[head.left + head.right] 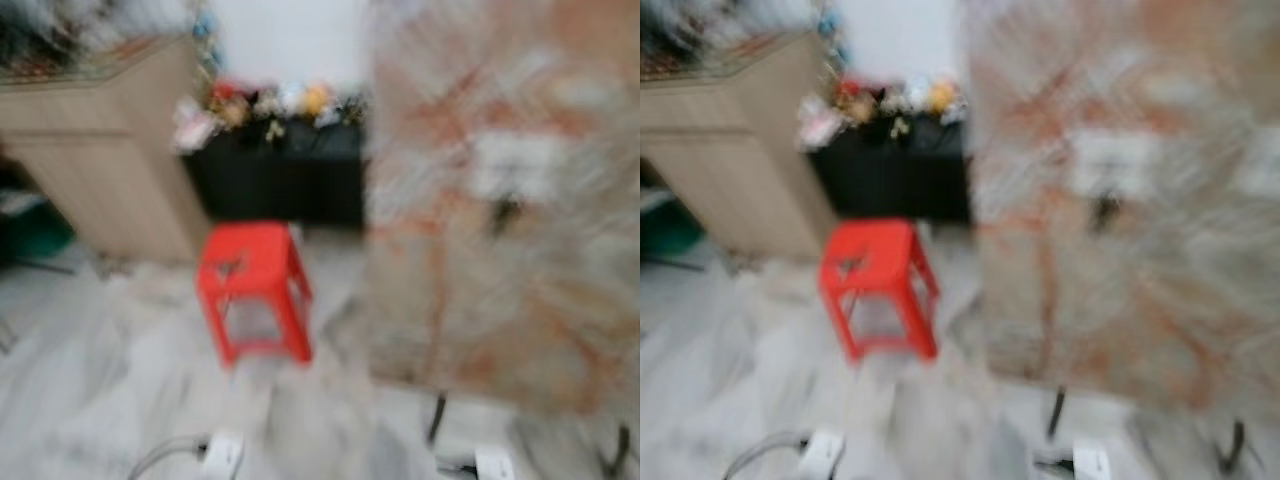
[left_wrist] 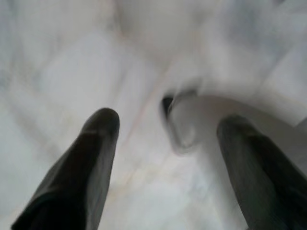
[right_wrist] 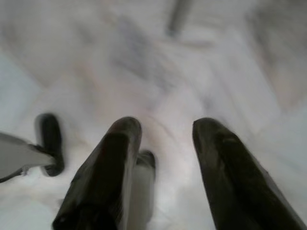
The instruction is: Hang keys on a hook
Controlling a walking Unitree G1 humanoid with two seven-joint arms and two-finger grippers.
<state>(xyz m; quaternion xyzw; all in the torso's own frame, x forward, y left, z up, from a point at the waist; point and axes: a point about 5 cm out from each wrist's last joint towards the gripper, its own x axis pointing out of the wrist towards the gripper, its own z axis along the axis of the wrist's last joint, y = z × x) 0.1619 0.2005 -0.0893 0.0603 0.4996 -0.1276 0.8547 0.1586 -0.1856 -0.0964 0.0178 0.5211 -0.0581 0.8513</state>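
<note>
Blurred marble floor (image 1: 120, 380) holds a red stool (image 1: 252, 290); left hand (image 2: 168, 129) and right hand (image 3: 163, 129) hang released, empty.

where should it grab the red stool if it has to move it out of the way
Probably by the edge of the seat, coming from above on the near side. The red stool stands upright on the pale floor with its flat seat facing up and open gaps under the rim between the legs, so a finger could hook beneath. The picture is blurred, so finer detail cannot be told.
</note>
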